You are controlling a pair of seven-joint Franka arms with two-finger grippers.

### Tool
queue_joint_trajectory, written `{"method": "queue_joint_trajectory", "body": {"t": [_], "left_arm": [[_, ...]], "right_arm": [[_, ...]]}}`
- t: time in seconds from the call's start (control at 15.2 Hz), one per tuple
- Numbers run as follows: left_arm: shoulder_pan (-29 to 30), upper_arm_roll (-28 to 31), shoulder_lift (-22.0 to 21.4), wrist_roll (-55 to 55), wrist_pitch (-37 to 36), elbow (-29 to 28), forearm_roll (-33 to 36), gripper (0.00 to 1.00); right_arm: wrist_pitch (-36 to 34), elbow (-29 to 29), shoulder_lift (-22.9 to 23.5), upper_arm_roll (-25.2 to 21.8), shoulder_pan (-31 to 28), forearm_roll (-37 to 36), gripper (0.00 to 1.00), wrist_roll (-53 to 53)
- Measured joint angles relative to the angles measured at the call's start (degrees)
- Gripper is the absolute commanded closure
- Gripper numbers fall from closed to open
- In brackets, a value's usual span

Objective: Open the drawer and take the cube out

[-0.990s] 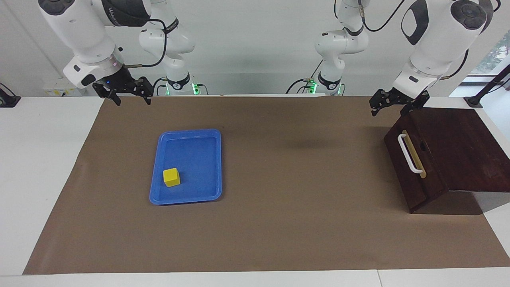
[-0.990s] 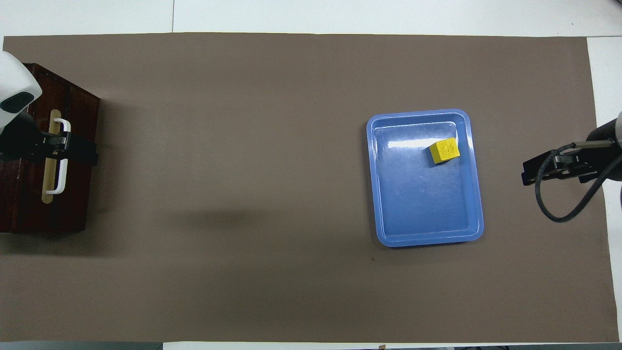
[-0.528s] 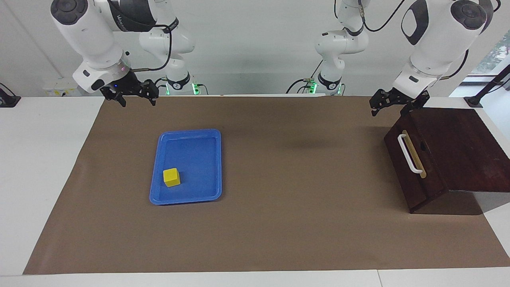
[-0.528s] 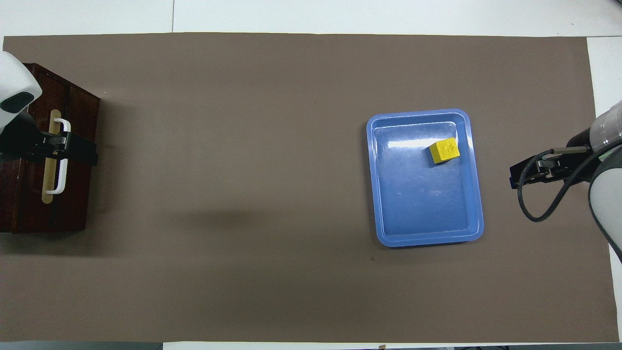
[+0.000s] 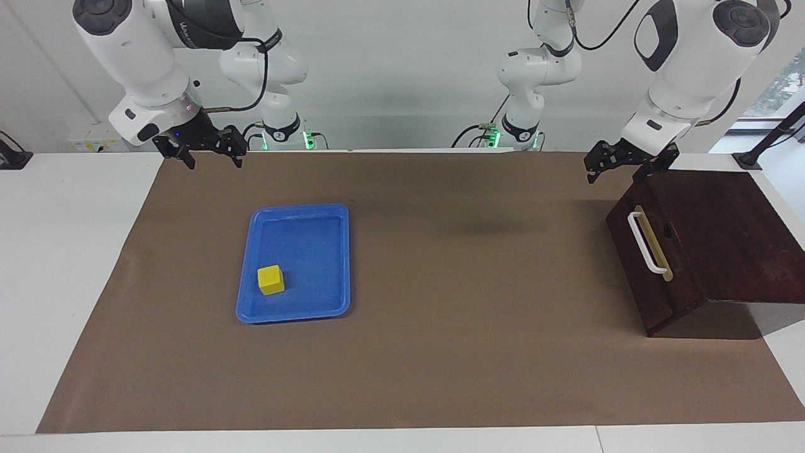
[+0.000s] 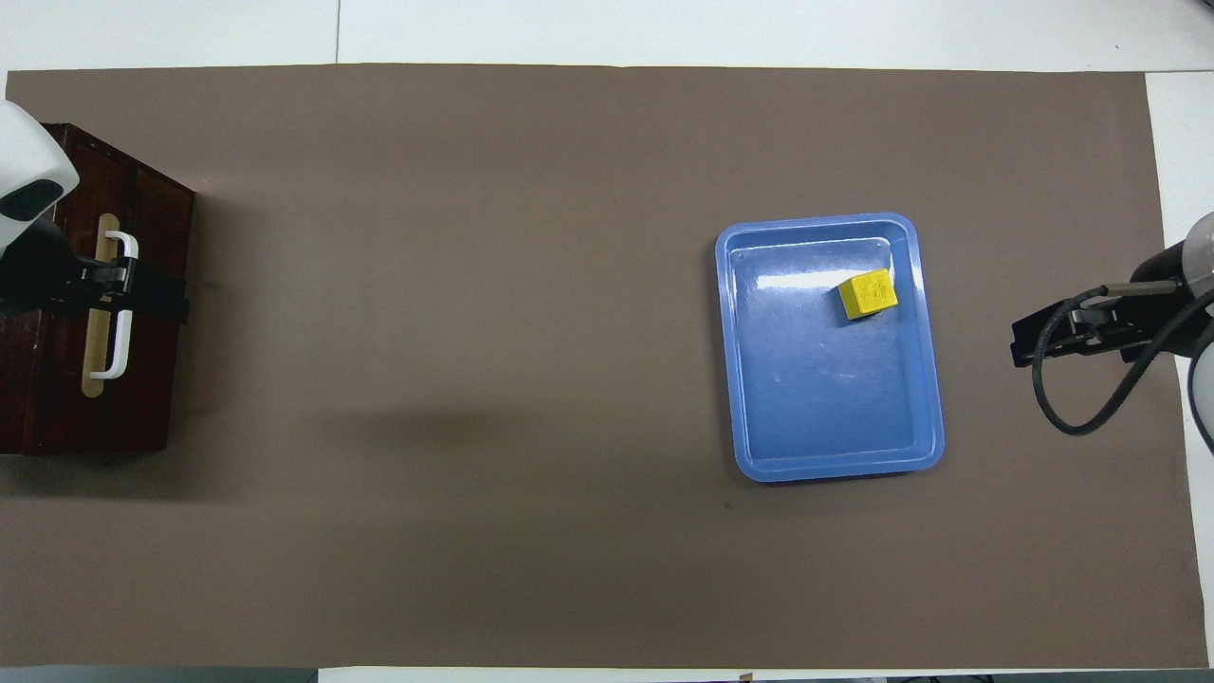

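Note:
The dark brown drawer (image 5: 657, 251) stands at the left arm's end of the table, pushed in, with its white bar handle (image 5: 646, 241) facing the table's middle. In the overhead view the drawer (image 6: 152, 379) and its handle (image 6: 119, 351) show again. My left gripper (image 5: 619, 168) hangs open above the drawer's front, apart from the handle; from above, the left gripper (image 6: 142, 296) covers part of the handle. The yellow cube (image 5: 270, 280) lies in the blue tray (image 5: 295, 318). My right gripper (image 5: 212, 158) hangs open and empty over the mat's edge by its base.
The blue tray (image 6: 835, 467) sits on the brown mat (image 6: 474, 332) toward the right arm's end, with the cube (image 6: 868, 293) in its part farther from the robots. The right gripper (image 6: 1029, 341) and its looping cable hang beside the tray. White table borders the mat.
The right gripper swung a little toward the tray and then partly back. The left arm, the drawer and the cube have not moved.

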Motion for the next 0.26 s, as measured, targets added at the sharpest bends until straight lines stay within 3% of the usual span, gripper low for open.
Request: {"method": "queue_joint_trajectory", "body": {"t": [0.26], "left_arm": [[0.0,0.1,0.0,0.0,0.0,0.0,0.0,0.0]], "right_arm": [[0.0,0.0,0.0,0.2,0.1,0.0,0.0,0.2]]}}
